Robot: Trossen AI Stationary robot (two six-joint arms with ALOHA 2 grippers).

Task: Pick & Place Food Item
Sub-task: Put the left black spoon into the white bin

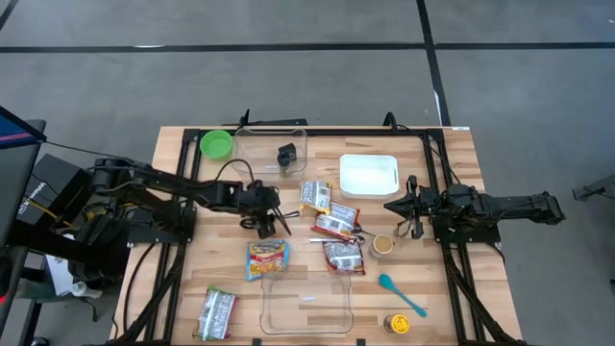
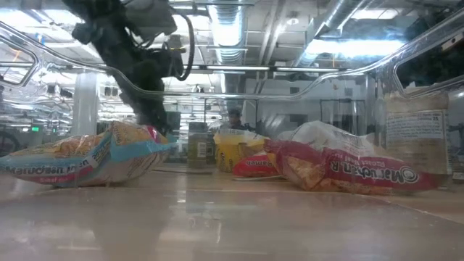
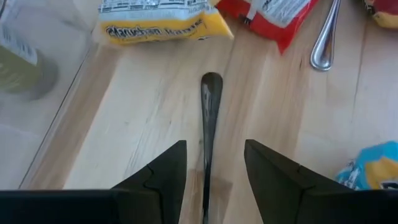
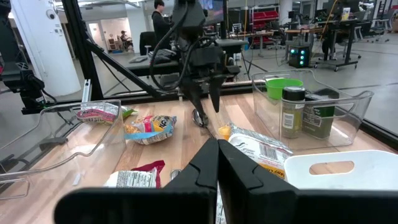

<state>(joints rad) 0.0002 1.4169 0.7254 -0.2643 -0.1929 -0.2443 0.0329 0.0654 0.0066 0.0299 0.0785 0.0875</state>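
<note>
The left claw (image 1: 278,223) hangs over the middle of the wooden slatted worktop (image 1: 461,298), its two dark fingers (image 3: 163,171) standing apart on either side of a slim metal utensil handle (image 3: 208,134). The handle lies between them on the wood; whether the fingers touch it cannot be told. Just beyond its tip lies a yellow noodle packet (image 3: 163,25), with a red noodle packet (image 3: 273,15) and a metal spoon (image 3: 324,37) beside it. A blue-and-yellow noodle packet (image 1: 267,258) lies near the claw, next to an empty clear plastic bin (image 1: 306,303).

The right claw (image 1: 394,206) waits at the right side of the worktop with its fingers pressed together, holding nothing. Near it are a white rectangular tray (image 1: 368,174) and a small brown-filled cup (image 1: 383,244). A green bowl (image 1: 216,144) sits at the far left corner, and a teal spoon (image 1: 400,293) lies toward the near right.
</note>
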